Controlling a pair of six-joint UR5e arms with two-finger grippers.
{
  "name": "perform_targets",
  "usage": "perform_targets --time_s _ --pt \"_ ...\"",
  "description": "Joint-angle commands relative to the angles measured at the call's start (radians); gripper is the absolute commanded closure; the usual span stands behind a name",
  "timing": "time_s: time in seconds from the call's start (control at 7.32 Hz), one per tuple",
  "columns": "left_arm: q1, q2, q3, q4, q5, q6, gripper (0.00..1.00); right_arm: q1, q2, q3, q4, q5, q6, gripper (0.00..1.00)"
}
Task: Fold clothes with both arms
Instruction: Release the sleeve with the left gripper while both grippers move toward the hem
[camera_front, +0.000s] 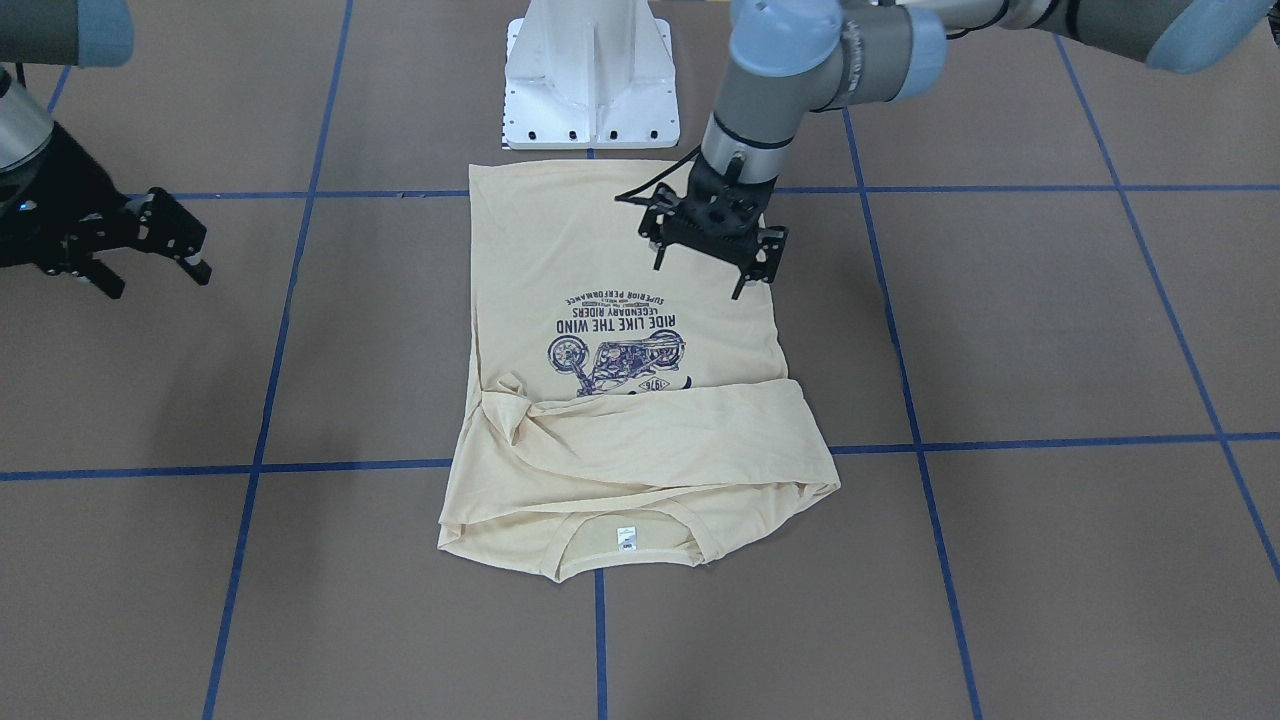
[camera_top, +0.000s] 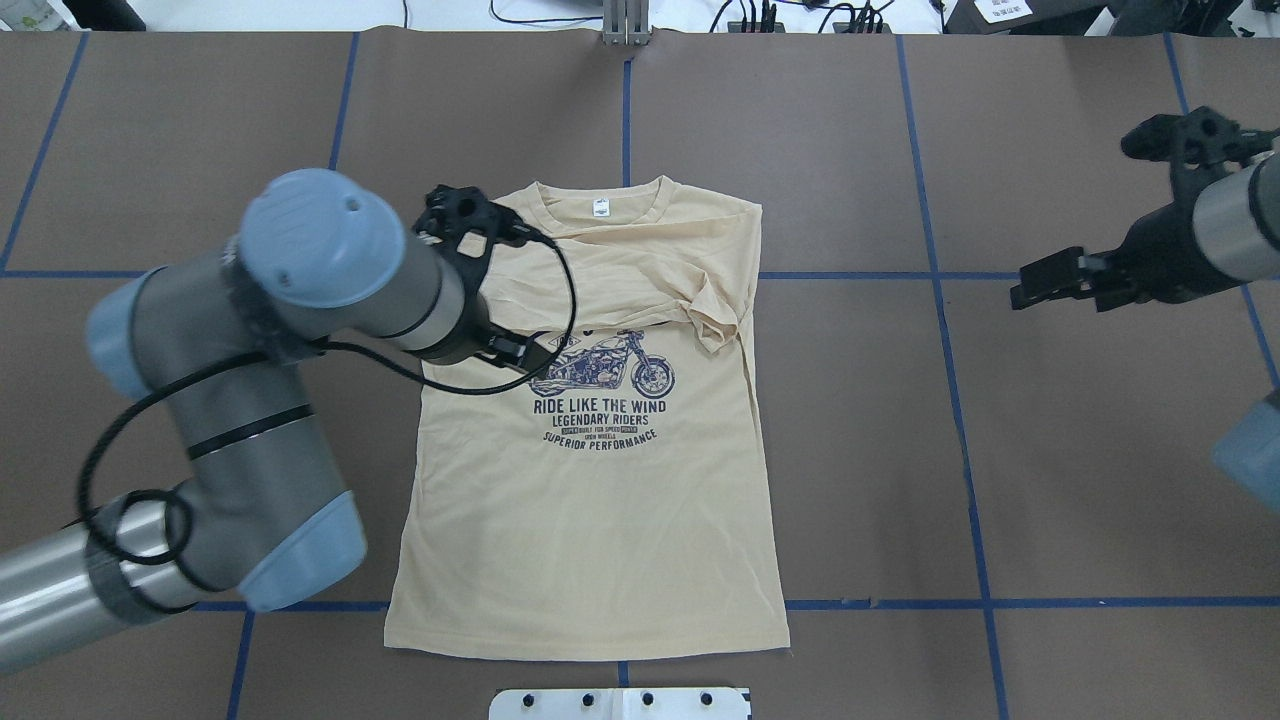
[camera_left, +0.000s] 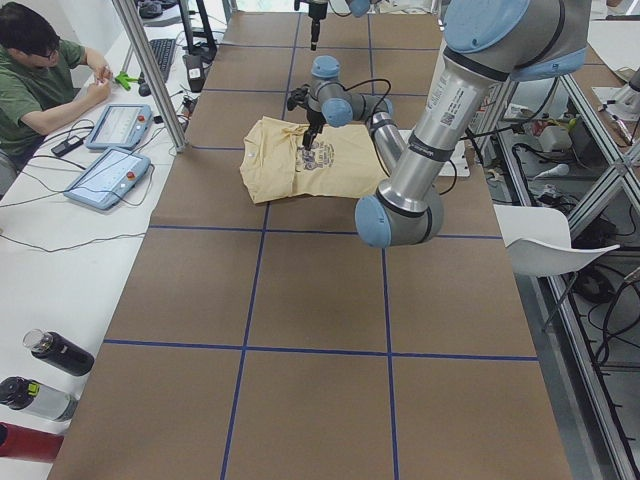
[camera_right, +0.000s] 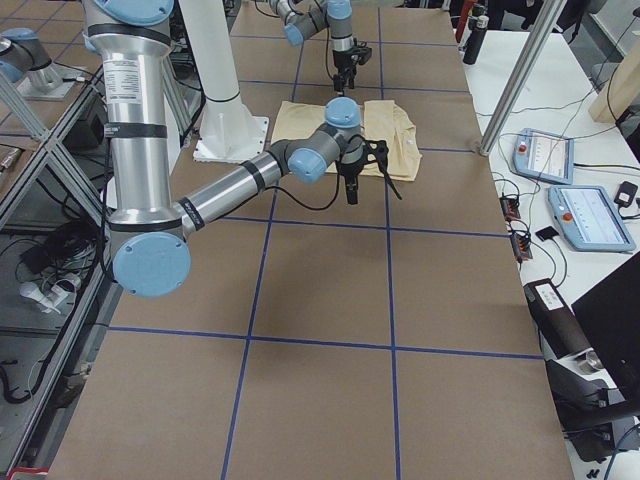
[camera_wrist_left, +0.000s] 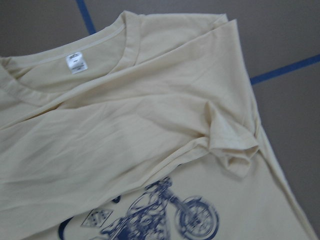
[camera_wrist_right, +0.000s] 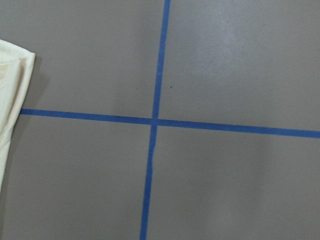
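The cream-yellow T-shirt (camera_front: 620, 440) lies flat on the brown table, print side up, in the overhead view (camera_top: 600, 500) too. Both sleeves are folded across the chest, with a bunched cuff (camera_wrist_left: 232, 145) near the print. The white neck label (camera_top: 600, 207) faces up at the collar. My left gripper (camera_front: 712, 265) is open and empty, hovering over the shirt's edge beside the print. My right gripper (camera_front: 152, 277) is open and empty, well off to the side of the shirt, over bare table (camera_top: 1045, 280). The right wrist view shows only a shirt edge (camera_wrist_right: 12, 90).
The white base pedestal (camera_front: 590, 80) stands just behind the shirt's hem. Blue tape lines (camera_wrist_right: 155, 120) cross the table. A seated operator (camera_left: 40, 70) with two tablets (camera_left: 110, 175) is at the far side. Bottles (camera_left: 55, 352) and a white chair (camera_left: 550, 240) flank the table.
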Motion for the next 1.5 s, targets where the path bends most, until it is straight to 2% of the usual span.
perform_targets --time_s 0.0,0.14,0.41,0.55,0.68,0.82,1.09,1.23,1.37 --pt "0.0 0.197 -0.167 -0.003 0.0 -0.042 0.0 -0.247 -0.001 0.108 -0.003 -0.218 0.289 0.0" --pt "0.012 0.268 -0.187 -0.047 0.002 -0.096 0.0 -0.327 -0.001 0.135 -0.004 -0.247 0.398 0.0" --pt "0.099 0.482 -0.183 -0.378 0.005 -0.243 0.0 -0.517 -0.005 0.171 -0.015 -0.415 0.541 0.0" --pt "0.136 0.544 -0.186 -0.487 0.009 -0.339 0.0 -0.579 -0.011 0.169 -0.017 -0.476 0.572 0.0" --pt "0.217 0.552 -0.181 -0.491 0.065 -0.427 0.0 -0.609 -0.005 0.166 -0.058 -0.511 0.577 0.0" --pt "0.291 0.549 -0.18 -0.491 0.13 -0.499 0.09 -0.615 -0.002 0.168 -0.066 -0.521 0.577 0.0" --pt "0.333 0.546 -0.175 -0.489 0.132 -0.523 0.4 -0.617 -0.002 0.165 -0.066 -0.522 0.578 0.0" --pt "0.345 0.538 -0.173 -0.483 0.132 -0.523 0.53 -0.618 -0.001 0.165 -0.066 -0.524 0.578 0.0" --pt "0.354 0.537 -0.172 -0.479 0.132 -0.523 0.55 -0.62 -0.001 0.165 -0.066 -0.527 0.578 0.0"
